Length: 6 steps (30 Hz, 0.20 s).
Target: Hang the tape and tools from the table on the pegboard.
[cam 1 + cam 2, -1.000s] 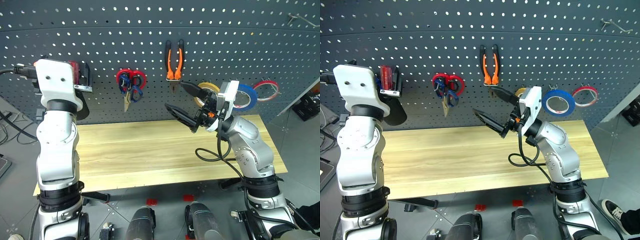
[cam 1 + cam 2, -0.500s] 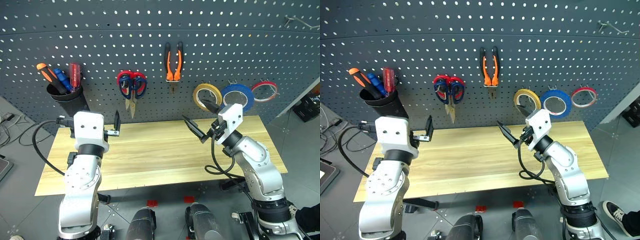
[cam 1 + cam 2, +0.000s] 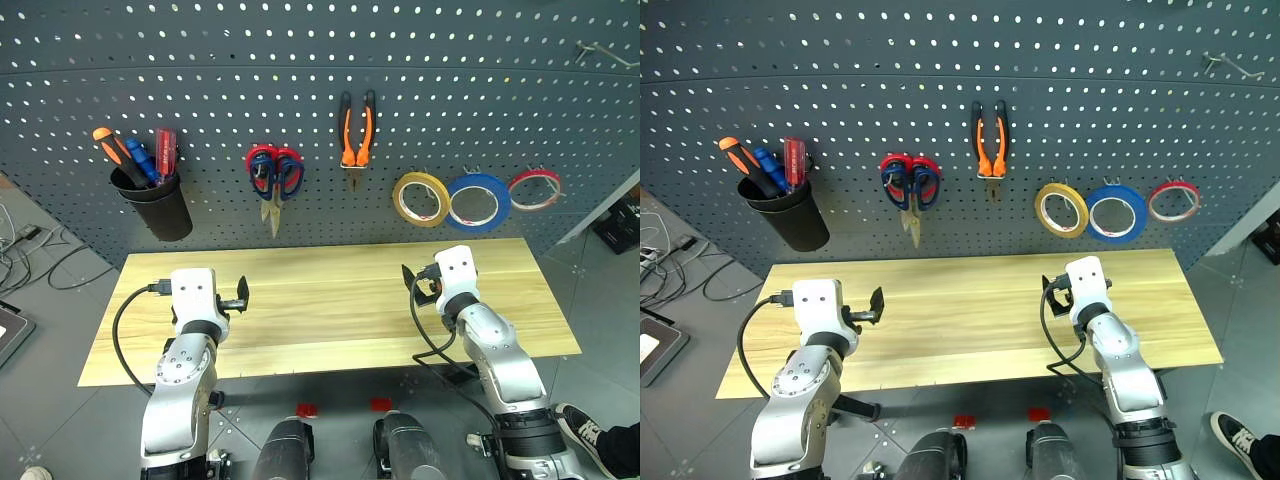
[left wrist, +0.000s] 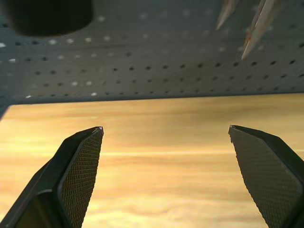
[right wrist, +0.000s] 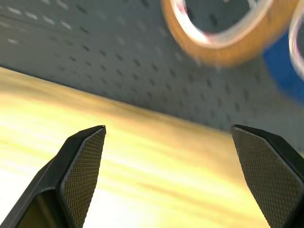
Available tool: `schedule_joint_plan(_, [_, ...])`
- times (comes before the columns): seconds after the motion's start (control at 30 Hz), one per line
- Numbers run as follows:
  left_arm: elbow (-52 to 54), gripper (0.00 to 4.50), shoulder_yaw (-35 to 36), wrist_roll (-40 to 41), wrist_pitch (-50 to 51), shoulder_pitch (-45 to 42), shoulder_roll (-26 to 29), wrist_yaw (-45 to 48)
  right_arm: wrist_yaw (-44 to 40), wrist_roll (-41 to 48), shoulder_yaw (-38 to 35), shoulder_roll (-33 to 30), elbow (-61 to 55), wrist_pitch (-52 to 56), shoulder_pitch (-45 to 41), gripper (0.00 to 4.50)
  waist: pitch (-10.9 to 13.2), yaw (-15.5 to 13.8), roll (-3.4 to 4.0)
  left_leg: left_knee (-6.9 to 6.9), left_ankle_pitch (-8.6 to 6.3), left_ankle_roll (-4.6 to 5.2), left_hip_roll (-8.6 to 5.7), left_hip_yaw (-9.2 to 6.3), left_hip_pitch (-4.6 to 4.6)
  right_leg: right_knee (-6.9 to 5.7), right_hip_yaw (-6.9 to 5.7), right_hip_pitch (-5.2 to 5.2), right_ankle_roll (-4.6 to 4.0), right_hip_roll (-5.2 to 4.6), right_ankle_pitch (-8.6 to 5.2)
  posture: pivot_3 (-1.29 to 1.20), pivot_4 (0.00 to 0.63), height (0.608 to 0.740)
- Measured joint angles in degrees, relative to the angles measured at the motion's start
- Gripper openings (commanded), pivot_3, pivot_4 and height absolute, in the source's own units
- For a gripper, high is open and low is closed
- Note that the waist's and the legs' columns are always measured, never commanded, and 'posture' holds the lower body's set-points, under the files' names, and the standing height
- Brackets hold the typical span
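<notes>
Blue tape roll (image 3: 477, 202): hung on the pegboard (image 3: 300, 90), low on its right part, between a yellow tape roll (image 3: 420, 198) and a thinner red tape roll (image 3: 535, 189); the three sat in a row just above the table's far edge.

Orange-handled pliers (image 3: 356, 137): hung jaws down, near the middle of the board, above and left of the yellow roll.

Blue-handled scissors (image 3: 262, 172): hung blades down, left of the pliers, overlapping a pair of red-handled scissors (image 3: 289, 174) on what looked like the same hook.

Red-handled screwdriver (image 3: 165, 152): stood handle up in a black cup (image 3: 153, 207) fixed to the board's left part, beside an orange-and-black screwdriver (image 3: 113, 152) and a blue screwdriver (image 3: 139, 160).

Table (image 3: 330, 300): light wood planks, directly below the board.

My left gripper (image 4: 166, 142): fingers spread wide, nothing between them, low over the table's left part and pointed at the board.

My right gripper (image 5: 168, 137): fingers likewise spread wide, nothing between them, low over the table's right part, facing the yellow roll.
</notes>
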<state>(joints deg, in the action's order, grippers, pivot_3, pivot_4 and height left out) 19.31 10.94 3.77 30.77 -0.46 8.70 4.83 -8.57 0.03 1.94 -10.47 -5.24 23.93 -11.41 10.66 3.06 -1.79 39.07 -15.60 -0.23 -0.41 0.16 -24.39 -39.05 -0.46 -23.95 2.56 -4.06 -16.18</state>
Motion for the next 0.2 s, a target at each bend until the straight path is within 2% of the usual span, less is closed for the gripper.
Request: schedule_joint_plan(0.2, [-4.2,4.47,-3.3,0.6,-0.4,0.0,0.2,2.9,4.1,-0.5,-2.8,0.5,3.1,2.4,-0.1,4.5,-0.4,0.0,0.11,-0.02,-0.01,0.01,-0.01,0.01,0.02,0.01,0.01,0.02,0.0,0.03,0.0,-0.13,0.163,0.74])
